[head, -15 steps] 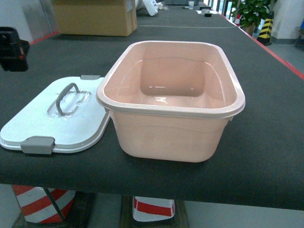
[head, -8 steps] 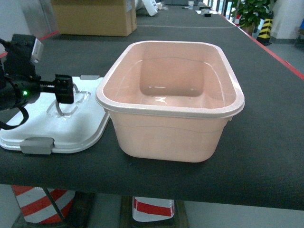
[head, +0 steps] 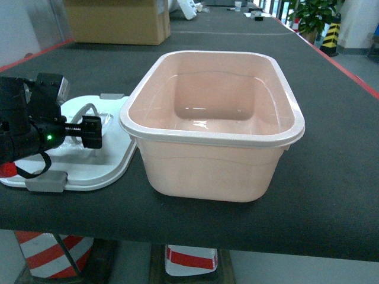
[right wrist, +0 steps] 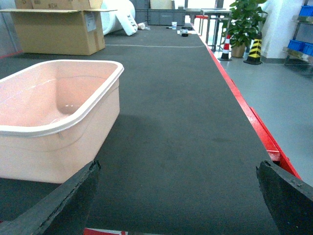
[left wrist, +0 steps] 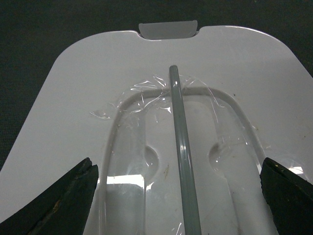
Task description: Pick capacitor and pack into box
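While the pale pink box [head: 212, 124] stands open on the dark desk [head: 331, 171], its white lid [head: 89, 160] lies flat just beside it. The left gripper [head: 92, 131] hovers over the lid's grey handle [left wrist: 182, 147], fingers spread. The right gripper's [right wrist: 178, 215] 2 fingers are spread too, holding nothing.

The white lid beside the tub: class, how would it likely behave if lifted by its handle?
The lid looks thin, glossy plastic, so probably light and slippery. Its slim grey handle stands upright, so it might swing when lifted.
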